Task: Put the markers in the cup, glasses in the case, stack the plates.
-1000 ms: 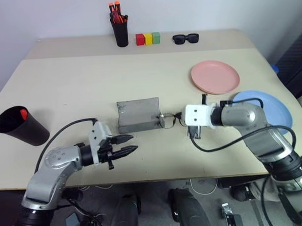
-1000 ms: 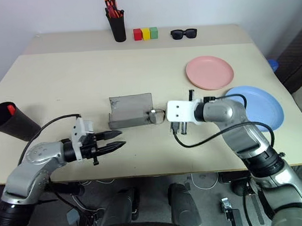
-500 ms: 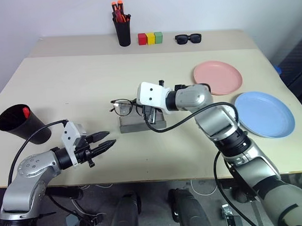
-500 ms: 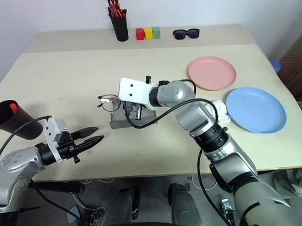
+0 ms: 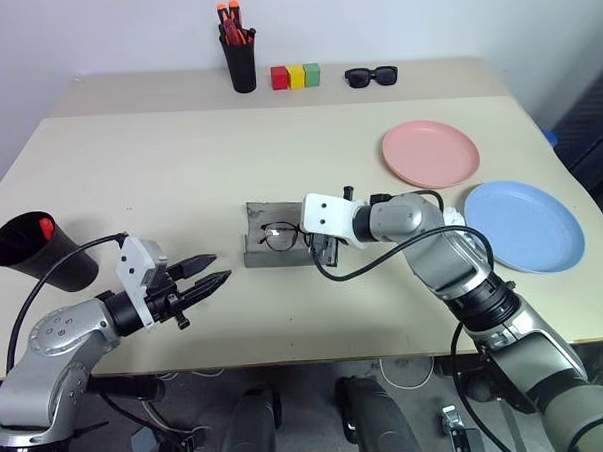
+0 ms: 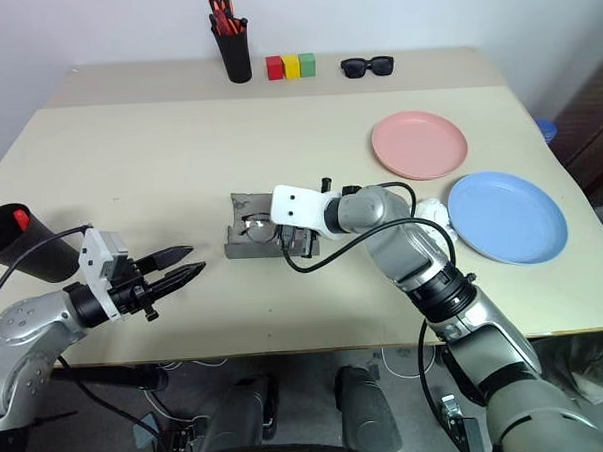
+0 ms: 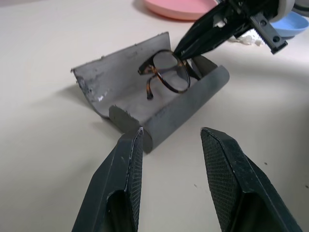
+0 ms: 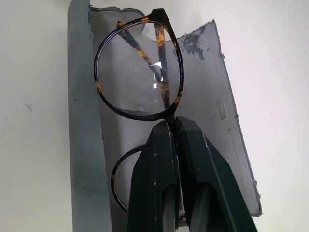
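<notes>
Right gripper pinches the glasses by the bridge, lenses inside the open case mid-tabletop, for stowing; left gripper waits open.

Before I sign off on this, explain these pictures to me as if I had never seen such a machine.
This is a two-armed humanoid robot at a beige table. Two pictures come from cameras in its head, looking down over both arms; the other two come from a camera on each wrist, looking along that arm's black fingers.

The right gripper is shut on the glasses at the bridge and holds them in the open grey case. The left gripper hangs open just short of the case, holding nothing.

Also on the table: a pink plate and a blue plate side by side, a black cup with a red-tipped marker in it, a pen holder, three coloured blocks and sunglasses.
</notes>
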Available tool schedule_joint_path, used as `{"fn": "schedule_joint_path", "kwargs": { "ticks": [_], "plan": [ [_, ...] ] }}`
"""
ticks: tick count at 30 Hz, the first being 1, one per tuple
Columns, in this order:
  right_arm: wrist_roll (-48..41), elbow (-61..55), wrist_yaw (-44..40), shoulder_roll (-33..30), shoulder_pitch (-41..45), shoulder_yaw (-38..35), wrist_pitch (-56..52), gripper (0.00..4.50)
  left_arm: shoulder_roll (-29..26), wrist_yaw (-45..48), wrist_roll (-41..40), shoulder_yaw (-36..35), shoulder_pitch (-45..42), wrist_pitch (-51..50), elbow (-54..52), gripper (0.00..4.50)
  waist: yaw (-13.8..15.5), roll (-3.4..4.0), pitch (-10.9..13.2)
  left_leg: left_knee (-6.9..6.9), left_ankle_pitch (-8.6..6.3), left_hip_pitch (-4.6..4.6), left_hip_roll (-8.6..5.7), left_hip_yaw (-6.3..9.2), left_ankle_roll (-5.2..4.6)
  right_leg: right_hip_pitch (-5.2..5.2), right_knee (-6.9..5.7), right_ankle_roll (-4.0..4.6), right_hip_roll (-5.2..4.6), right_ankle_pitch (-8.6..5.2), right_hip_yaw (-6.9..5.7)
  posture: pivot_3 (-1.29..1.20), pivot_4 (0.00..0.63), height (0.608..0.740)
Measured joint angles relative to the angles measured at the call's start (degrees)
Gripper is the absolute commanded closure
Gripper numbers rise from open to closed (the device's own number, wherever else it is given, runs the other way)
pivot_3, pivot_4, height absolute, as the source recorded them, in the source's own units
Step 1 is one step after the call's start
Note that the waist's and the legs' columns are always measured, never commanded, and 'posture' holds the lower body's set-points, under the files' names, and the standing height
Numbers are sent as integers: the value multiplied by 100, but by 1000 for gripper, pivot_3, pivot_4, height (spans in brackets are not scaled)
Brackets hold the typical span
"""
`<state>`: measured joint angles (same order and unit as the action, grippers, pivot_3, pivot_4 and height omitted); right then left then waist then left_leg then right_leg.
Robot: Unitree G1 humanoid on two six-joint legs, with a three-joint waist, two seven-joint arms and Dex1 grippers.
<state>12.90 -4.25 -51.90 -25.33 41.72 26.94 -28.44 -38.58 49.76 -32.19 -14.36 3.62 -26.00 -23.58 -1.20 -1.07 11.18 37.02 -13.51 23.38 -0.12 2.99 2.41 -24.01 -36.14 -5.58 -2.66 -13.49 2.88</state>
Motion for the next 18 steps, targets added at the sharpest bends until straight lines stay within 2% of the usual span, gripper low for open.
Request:
{"fn": "schedule_joint_path", "kwargs": {
  "ticks": [12,13,14,16,18],
  "plan": [
    [124,337,326,254,53,15,-97,4482,0,30,-5,65,-11,1,9,2591,0,0,0,0,0,0,0,-1,0,0,1,0,-1,0,1,0,150,740],
    [117,337,318,254,53,15,-97,3879,0,50,-4,66,20,12,25,2591,-1,0,0,0,0,0,0,-1,0,0,1,0,-1,0,1,0,150,740],
    [101,337,303,254,52,15,-103,3657,0,80,-2,66,38,31,63,2591,-1,0,0,0,0,0,0,-1,0,0,0,1,-1,0,1,0,150,740],
    [71,336,263,259,52,14,-119,2804,0,124,3,66,61,61,146,2591,-1,0,0,0,0,0,0,-1,0,-1,0,1,0,0,1,0,150,740],
    [35,321,232,259,52,14,-124,1758,0,151,21,66,63,100,229,2591,0,0,0,0,0,0,0,-1,0,-1,1,1,-1,0,1,0,150,740]
  ]
}}
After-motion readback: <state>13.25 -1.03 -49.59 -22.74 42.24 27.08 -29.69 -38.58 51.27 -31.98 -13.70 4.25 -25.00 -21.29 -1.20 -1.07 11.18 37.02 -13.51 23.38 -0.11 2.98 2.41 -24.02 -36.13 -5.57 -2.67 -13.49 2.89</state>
